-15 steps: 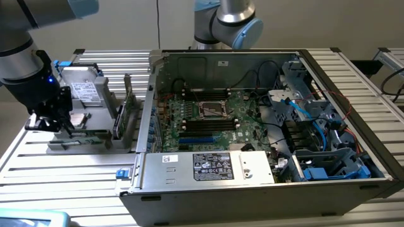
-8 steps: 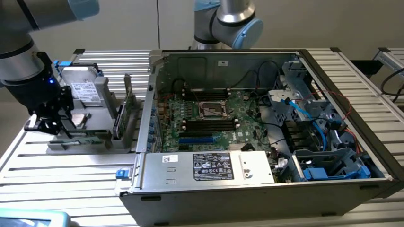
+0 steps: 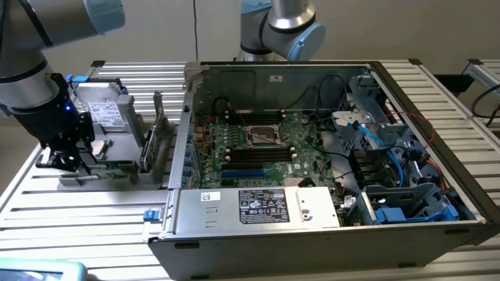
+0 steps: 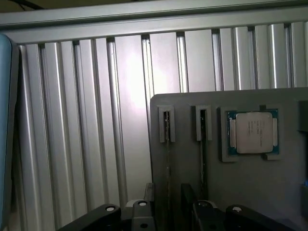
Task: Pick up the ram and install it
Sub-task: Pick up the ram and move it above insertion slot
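Writing first: nothing legible. Power supply (image 3: 262,205) at the front of the computer case (image 3: 422,234) carried a black label crowded with print and marks, too small to read. Small white sticker (image 3: 277,77) on the case's back wall was also unreadable. Processor (image 4: 252,132) had faint print on its metal lid, which I couldn't make out.

Arm (image 3: 31,88) stood at the exterior view's left, outside the case, wrist pointing straight down over the grey holder (image 4: 269,192) on the slatted table (image 4: 96,120). Second arm (image 3: 281,26) stood behind the case, well apart from the holder.

Gripper (image 4: 167,195) hung low over the holder, jaws part open. The fingers (image 4: 188,197) stood one on each side of the ram (image 4: 167,130), with a gap on both sides, and neither was seen touching it. Nothing was held.

Ram sat edge-up in a holder slot, the one farther from the processor, and its thin edge ran straight into the gap between the fingers. Second stick (image 4: 202,127) sat in the neighbouring slot, between the ram and the processor and just outside one finger.

Ram was in the holder, not installed, well apart from the motherboard (image 3: 258,146) inside the case.
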Available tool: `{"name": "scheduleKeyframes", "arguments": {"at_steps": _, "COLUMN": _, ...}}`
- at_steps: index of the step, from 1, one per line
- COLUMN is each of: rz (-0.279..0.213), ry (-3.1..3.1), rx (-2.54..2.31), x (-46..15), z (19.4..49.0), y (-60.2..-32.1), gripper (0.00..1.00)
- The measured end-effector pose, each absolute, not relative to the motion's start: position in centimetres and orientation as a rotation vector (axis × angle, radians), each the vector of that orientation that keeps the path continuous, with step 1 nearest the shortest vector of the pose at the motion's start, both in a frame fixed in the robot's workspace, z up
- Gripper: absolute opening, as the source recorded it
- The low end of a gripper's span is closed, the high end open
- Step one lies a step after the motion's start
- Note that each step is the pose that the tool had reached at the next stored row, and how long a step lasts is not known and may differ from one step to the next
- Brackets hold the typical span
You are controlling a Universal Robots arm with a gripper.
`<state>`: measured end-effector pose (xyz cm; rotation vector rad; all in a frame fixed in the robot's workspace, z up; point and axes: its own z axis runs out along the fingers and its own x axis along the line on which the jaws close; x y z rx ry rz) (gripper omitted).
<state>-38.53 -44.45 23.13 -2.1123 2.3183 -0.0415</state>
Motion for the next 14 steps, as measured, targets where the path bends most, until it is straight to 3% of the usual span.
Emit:
{"name": "scheduleKeyframes", "arguments": {"at_steps": 4, "rz": -0.067, "ry": 2.3, "rx": -2.116, "x": -38.7, "z": 22.9, "y": -44.4, "gripper": 0.35}}
{"name": "scheduleKeyframes", "arguments": {"at_steps": 9, "rz": -0.142, "ry": 2.265, "rx": -2.099, "x": -38.8, "z": 22.8, "y": -44.4, "gripper": 0.35}}
{"name": "scheduleKeyframes", "arguments": {"at_steps": 14, "rz": -0.163, "ry": 2.252, "rx": -2.09, "x": -39.9, "z": 22.2, "y": -44.3, "gripper": 0.35}}
